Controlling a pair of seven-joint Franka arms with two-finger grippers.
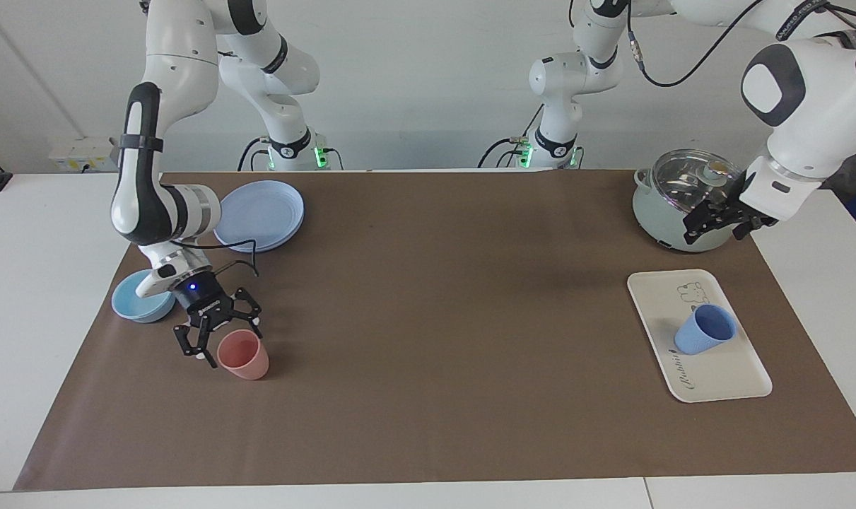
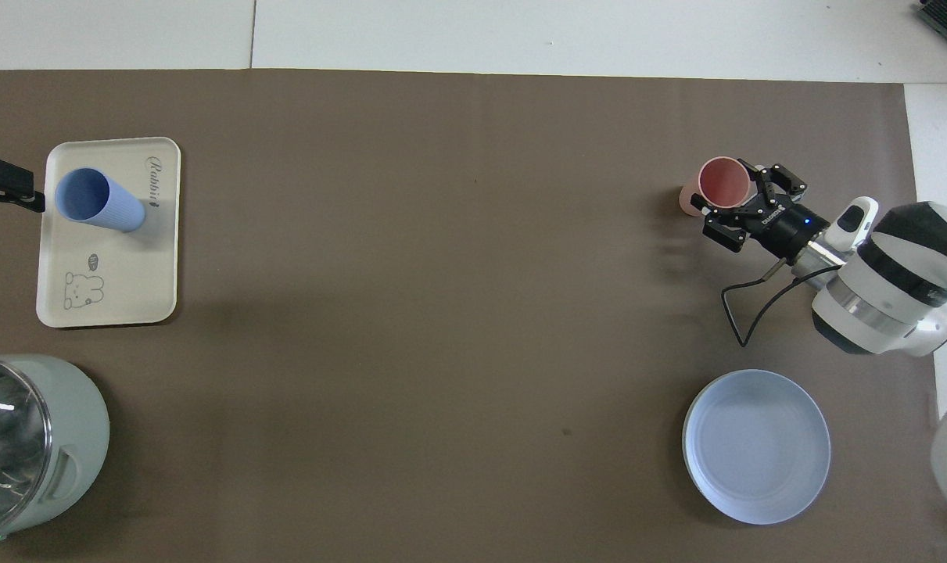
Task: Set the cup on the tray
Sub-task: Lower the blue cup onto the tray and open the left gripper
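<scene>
The left gripper (image 1: 715, 218), jaws released and holding nothing, hangs high by the tray's edge. The small periwinkle-blue plastic cup (image 1: 705, 330) stands upright on the flat cream-white rectangular tray (image 1: 724, 378), farther from the robots than the pot. The right gripper (image 1: 212, 336) waits open-jawed beside the salmon-pink tumbler (image 1: 243, 355).

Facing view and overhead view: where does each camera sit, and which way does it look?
Facing view: high across the table, looking at the robots; both arms show whole, left gripper high by the tray's edge, right gripper at the pink cup.
Overhead view: above the robots' end, looking steeply down; only the right forearm and left gripper tip show.
Shared: cup on tray, half a turn apart.
</scene>
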